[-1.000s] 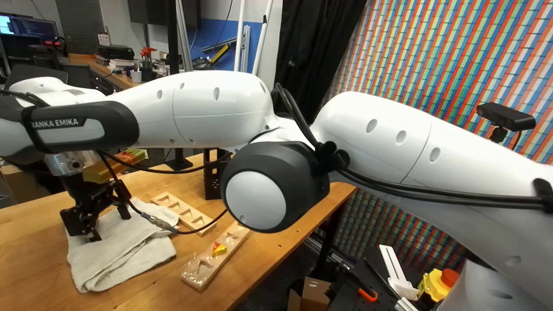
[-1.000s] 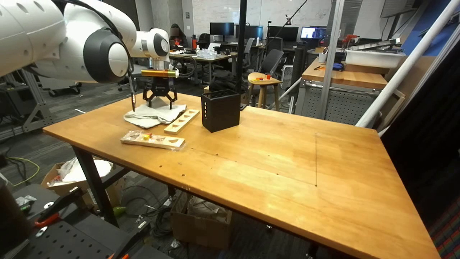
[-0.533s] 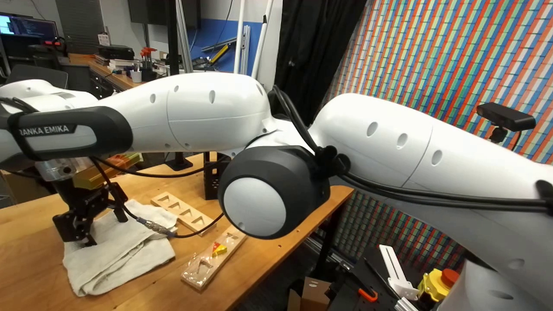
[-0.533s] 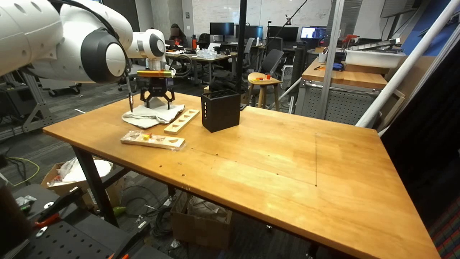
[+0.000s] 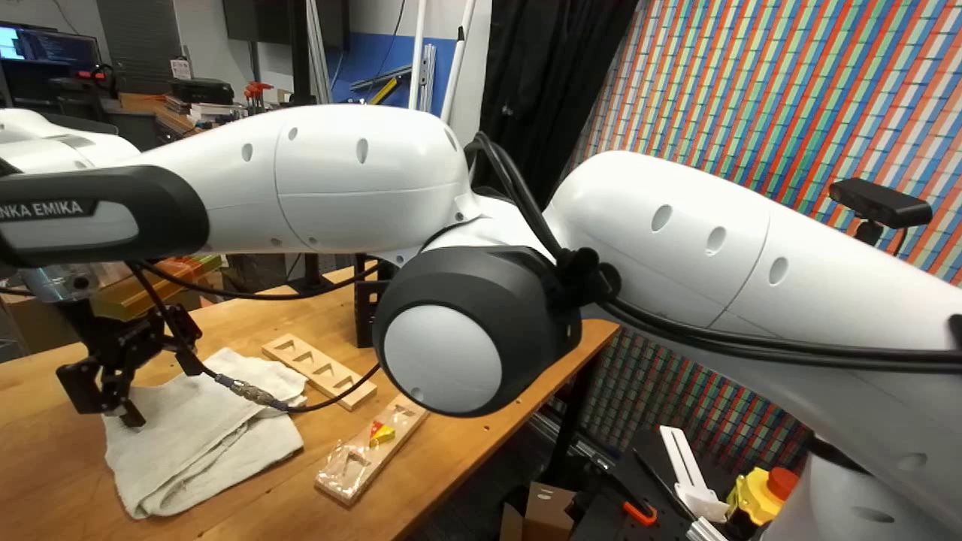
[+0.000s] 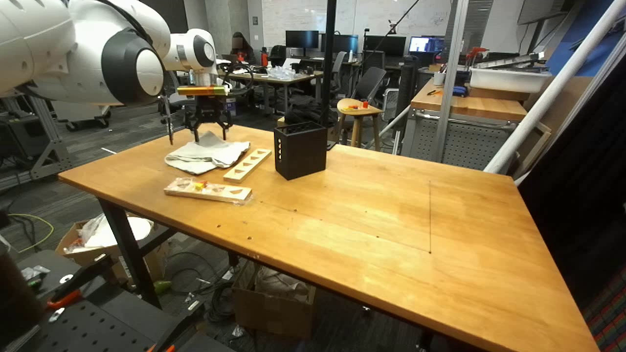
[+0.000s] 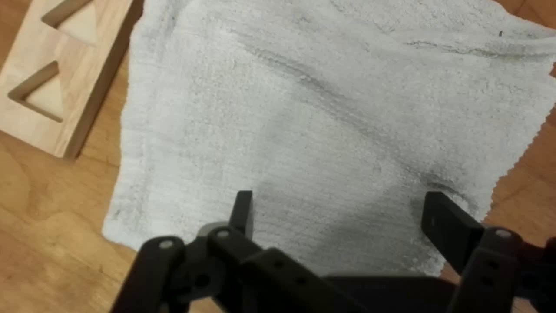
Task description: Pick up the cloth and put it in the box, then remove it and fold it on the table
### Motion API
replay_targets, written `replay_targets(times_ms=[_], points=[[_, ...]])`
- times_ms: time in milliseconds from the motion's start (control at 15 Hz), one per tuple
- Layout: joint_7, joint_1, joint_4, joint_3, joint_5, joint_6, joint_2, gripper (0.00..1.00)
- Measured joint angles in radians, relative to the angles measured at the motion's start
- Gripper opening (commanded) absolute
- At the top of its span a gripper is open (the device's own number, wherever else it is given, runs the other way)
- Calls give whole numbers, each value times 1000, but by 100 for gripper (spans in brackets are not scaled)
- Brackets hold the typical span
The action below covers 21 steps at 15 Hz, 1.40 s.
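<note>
The cream cloth lies loosely folded on the wooden table; it also shows in an exterior view and fills most of the wrist view. My gripper is open, pointing down over the cloth's far edge. In an exterior view the gripper is low over the cloth's back part. In the wrist view the fingers stand wide apart with cloth below and between them; I cannot tell whether they touch it. The black box stands upright to the cloth's side and is partly hidden by the arm in an exterior view.
A wooden slotted board lies between cloth and box, its end also in the wrist view. A plastic-wrapped board with a red-yellow piece lies nearer the table's edge. A black post rises behind the box.
My gripper has moved left in both exterior views and has risen slightly. The cloth has shifted slightly left. The box and boards have not moved.
</note>
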Motion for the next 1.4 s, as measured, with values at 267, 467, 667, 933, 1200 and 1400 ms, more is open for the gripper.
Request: replay_targets(times_ms=[267,467,667,933,1200,1400], points=[[19,5,0,-1,-4,-4,-31,100],[33,9,-3,-1,-4,-4,-33,100],[50,14,-3,-1,-4,-4,-28,99],[51,22,-2,11,5,0,-25,100],[30,46,0,24,8,34,-32,100],[28,72,0,25,8,47,-35,100]])
